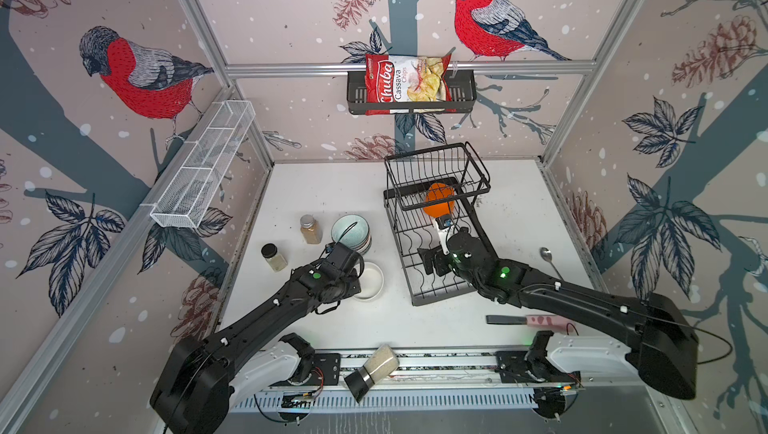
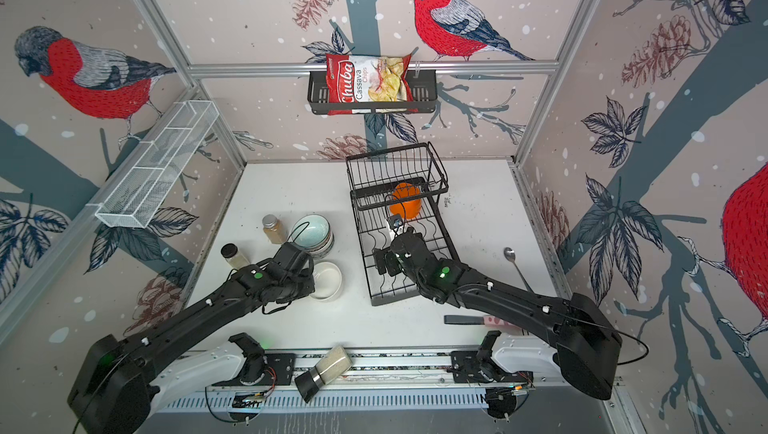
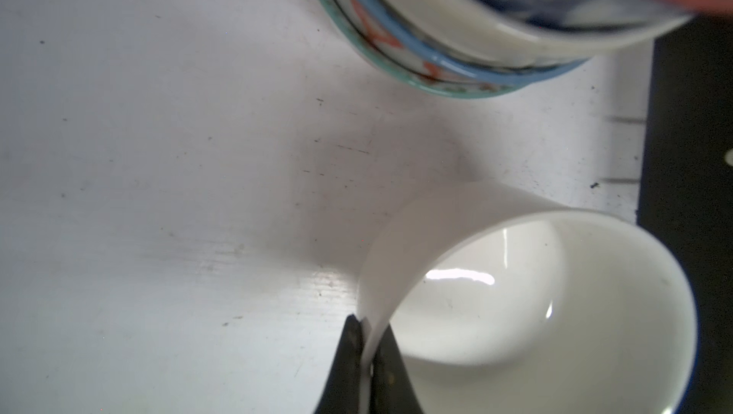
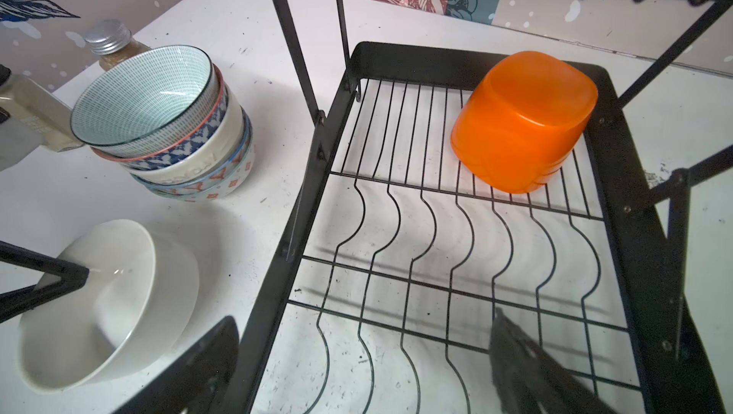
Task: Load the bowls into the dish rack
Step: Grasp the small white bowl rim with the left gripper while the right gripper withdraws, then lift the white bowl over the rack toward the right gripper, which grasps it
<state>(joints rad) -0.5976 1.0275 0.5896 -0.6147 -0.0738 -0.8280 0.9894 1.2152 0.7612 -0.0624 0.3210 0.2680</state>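
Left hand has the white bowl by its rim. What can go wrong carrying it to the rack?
The left hand pinches only the white bowl's thin rim, so it may tilt or slip. The stack stands close by and could get knocked. The right hand hangs open over the rack, in the way.

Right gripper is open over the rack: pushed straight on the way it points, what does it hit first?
Probably the wire floor of the dish rack, since the right gripper tilts downward onto it. The orange bowl sits farther along and off to one side. Depth is unclear.
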